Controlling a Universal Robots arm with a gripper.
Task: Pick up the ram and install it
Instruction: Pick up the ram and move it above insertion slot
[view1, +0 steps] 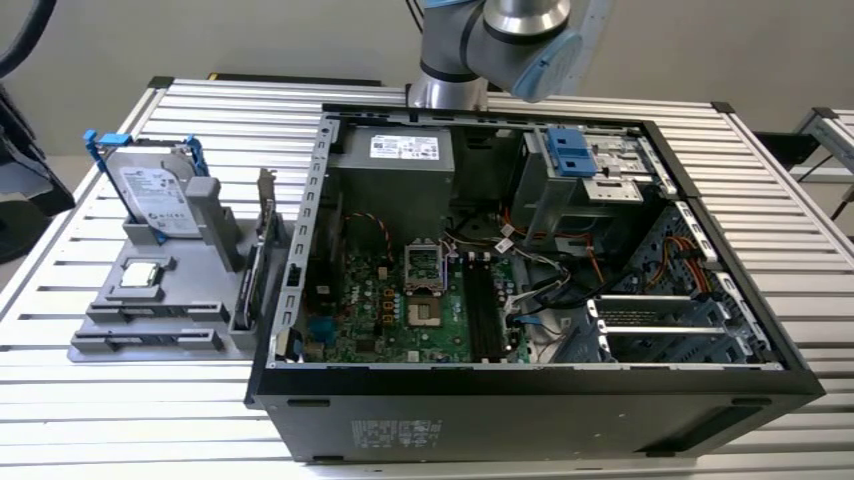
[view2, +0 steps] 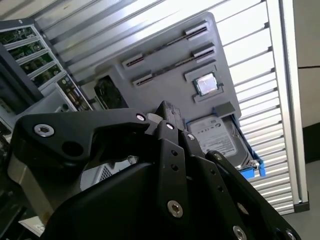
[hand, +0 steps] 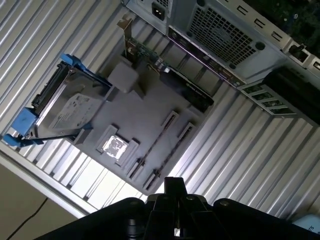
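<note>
The tool (hand: 174, 187) hangs clear of every part, its jaws drawn together with nothing between them. Beyond it, the ram (hand: 153, 145) stands on edge in a slot of the grey holder plate (hand: 145, 102), which rests on the surface (hand: 250, 150) beside the open computer case (view1: 534, 395). Farther off, the black memory slots (view1: 483, 312) appear vacant. By this evidence, neither the pick-up nor the installation is done.

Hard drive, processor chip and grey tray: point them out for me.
Hard drive (view1: 150, 195): exterior view, its labelled face.
Processor chip (view1: 142, 274): exterior view, its silver lid.
Grey tray (view1: 195, 296): exterior view, bare surface beside the chip.
</note>
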